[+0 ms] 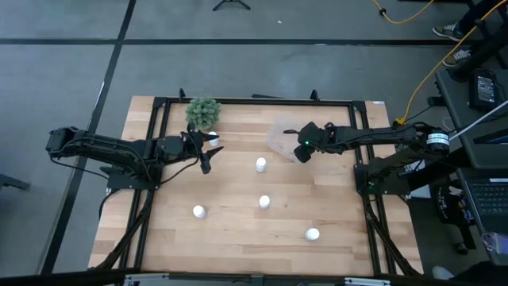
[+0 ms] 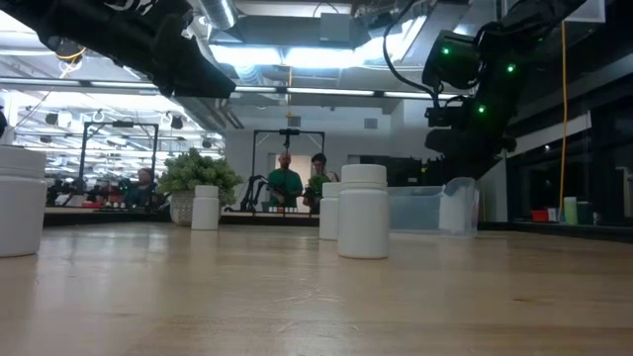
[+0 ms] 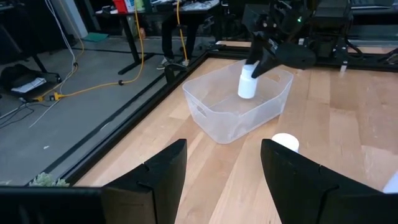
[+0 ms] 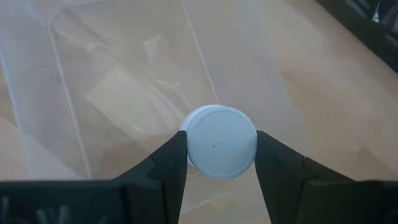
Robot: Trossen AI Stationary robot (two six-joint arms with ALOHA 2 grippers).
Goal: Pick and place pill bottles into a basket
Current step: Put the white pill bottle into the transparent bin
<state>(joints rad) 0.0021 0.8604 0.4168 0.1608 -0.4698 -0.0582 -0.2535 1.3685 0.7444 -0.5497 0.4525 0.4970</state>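
Right gripper: clamped on one pill bottle, held over the basket near the worktop's far edge. Left gripper: fingers spread, holding nothing, near the plant.

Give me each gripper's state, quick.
Left gripper: open, holding nothing, near the plant.
Right gripper: shut on a pill bottle, held over the basket.

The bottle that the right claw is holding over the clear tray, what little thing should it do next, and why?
Probably lower a bit and open. The right gripper is shut on a pill bottle that hangs inside the basket, and whether it touches the floor is hard to tell. Easing down first should keep it from tipping. The left gripper waits open near the plant.
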